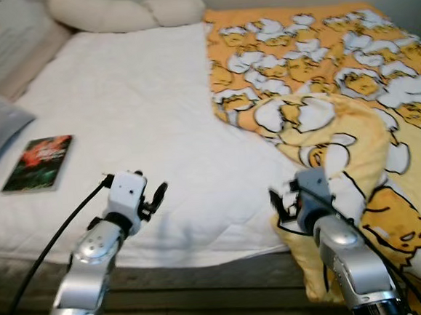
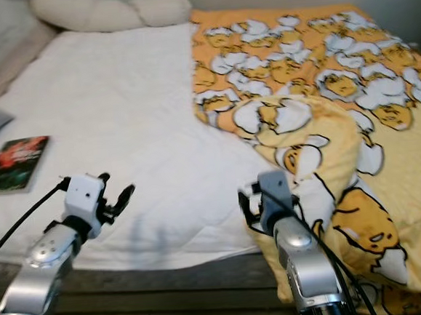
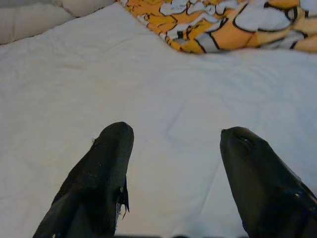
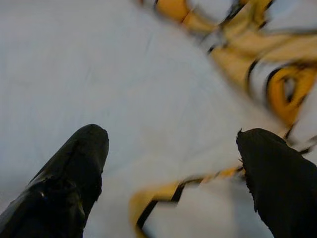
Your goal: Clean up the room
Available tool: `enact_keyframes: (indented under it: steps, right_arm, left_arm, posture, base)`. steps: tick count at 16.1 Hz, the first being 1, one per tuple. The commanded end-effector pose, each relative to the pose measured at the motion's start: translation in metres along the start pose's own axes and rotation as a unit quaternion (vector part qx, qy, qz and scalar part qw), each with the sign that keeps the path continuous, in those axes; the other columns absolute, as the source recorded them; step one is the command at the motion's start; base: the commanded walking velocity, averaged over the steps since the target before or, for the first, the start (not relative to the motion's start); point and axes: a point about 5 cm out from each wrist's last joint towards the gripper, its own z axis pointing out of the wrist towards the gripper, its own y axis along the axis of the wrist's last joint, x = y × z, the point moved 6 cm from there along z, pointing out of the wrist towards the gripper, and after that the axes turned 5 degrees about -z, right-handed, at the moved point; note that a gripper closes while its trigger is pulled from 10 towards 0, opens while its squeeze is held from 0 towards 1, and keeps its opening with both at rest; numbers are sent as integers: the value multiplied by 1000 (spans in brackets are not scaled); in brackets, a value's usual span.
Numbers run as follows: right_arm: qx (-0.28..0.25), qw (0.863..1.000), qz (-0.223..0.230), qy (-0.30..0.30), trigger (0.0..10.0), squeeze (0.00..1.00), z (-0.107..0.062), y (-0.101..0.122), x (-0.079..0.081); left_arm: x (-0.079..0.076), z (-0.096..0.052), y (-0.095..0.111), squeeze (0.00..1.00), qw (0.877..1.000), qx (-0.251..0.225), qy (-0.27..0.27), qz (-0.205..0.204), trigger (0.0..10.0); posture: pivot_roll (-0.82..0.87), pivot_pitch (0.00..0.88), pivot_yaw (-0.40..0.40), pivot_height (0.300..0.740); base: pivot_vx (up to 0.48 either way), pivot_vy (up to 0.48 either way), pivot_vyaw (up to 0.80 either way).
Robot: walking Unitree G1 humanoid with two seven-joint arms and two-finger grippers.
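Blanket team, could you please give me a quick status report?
Left tool open above the white sheet, empty. Right tool open at the yellow blanket edge, not gripping. Blanket bunched on robot's right. Book lies far left.

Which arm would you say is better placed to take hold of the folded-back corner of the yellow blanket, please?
Right. The right gripper is open at the blanket fold; the left gripper is over bare white sheet.

Both silver arms reach forward, the left gripper and the right gripper each with black fingers spread wide apart, holding nothing.
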Motion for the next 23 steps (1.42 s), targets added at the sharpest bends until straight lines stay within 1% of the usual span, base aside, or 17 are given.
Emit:
enact_keyframes:
  steps: [1, 2, 4, 5, 6, 7, 8, 9, 11, 12, 13, 14, 15, 16, 17, 18, 23]
  right_arm:
    - [15, 1000, -11, 4, 10000, 1000, 3, -1, -1]
    - [33, 999, -37, 11, 10000, 1000, 7, -4, -1]
    - [56, 996, -60, 18, 10000, 1000, 12, -9, -2]
    - [71, 993, -86, 30, 10000, 1000, 17, -13, 0]
    - [94, 986, -134, 41, 10000, 847, 29, -22, 3]
    - [100, 984, -142, 45, 10000, 400, 33, -24, 3]
    - [102, 984, -134, 55, 10000, 0, 44, -26, 5]
    - [109, 983, -136, 59, 10000, 0, 47, -29, 4]
    - [126, 978, -158, 55, 10000, 0, 50, -34, -2]
    - [144, 974, -169, 44, 4510, 0, 51, -41, -10]
    - [155, 970, -181, 40, 1922, 0, 51, -45, -14]
    - [156, 969, -186, 39, 1922, 0, 52, -46, -15]
    - [163, 969, -179, 50, 941, 0, 52, -51, -13]
    - [165, 969, -178, 53, 980, 0, 52, -52, -12]
    - [165, 970, -170, 60, 275, 0, 52, -54, -9]
    - [166, 970, -166, 61, 0, 0, 52, -55, -9]
    - [170, 970, -166, 57, 0, 0, 51, -59, -13]
  left_arm:
    - [0, -1, 6, 0, 1000, -4, -8, 10, 10000]
    - [-3, -3, 7, 0, 999, 0, -32, 18, 10000]
    - [-8, -4, 4, 0, 998, 7, -58, 29, 10000]
    - [-13, -4, 0, 0, 995, 18, -84, 47, 10000]
    - [-21, -4, -5, 0, 988, 36, -131, 75, 10000]
    - [-23, -3, -5, 0, 986, 38, -142, 77, 10000]
    - [-24, -1, -1, 0, 984, 38, -157, 79, 10000]
    - [-24, 0, -1, 0, 982, 41, -165, 85, 10000]
    - [-26, 0, -1, 0, 979, 45, -178, 92, 10000]
    - [-28, -2, -2, 0, 975, 51, -195, 96, 10000]
    - [-30, -4, -4, 0, 972, 56, -207, 100, 10000]
    - [-30, -4, -4, 0, 971, 58, -210, 101, 10000]
    - [-29, -7, -8, 0, 968, 66, -216, 106, 10000]
    - [-29, -8, -8, 0, 968, 67, -218, 107, 10000]
    - [-30, -8, -9, 0, 967, 69, -222, 107, 10000]
    - [-30, -8, -9, 0, 966, 70, -223, 107, 10000]
    - [-32, -6, -9, 0, 964, 69, -230, 110, 10000]
  posture:
    - [-64, 0, 27, 740]
    - [-55, 0, 17, 740]
    - [-39, 0, 0, 740]
    - [-37, 0, -2, 740]
    - [-31, 0, -4, 740]
    - [-29, 0, 1, 740]
    - [-35, 0, 14, 740]
    - [-35, 0, 22, 740]
    - [-35, 0, 27, 740]
    - [-28, 0, 30, 740]
    - [-25, 0, 30, 740]
    - [-24, 0, 30, 740]
    - [-25, 0, 33, 740]
    - [-26, 0, 35, 740]
    - [-30, 0, 37, 740]
    - [-34, 0, 39, 740]
    - [-39, 0, 40, 740]
  base:
    - [0, 0, 0]
    - [0, 0, 0]
    - [0, 0, 0]
    - [0, 0, 0]
    - [0, 0, 0]
    - [0, 0, 0]
    - [0, 0, 0]
    - [0, 0, 0]
    - [0, 0, 0]
    - [0, 0, 0]
    - [0, 0, 0]
    - [0, 0, 0]
    - [0, 0, 0]
    - [0, 0, 0]
    - [0, 0, 0]
    - [0, 0, 0]
    - [0, 0, 0]
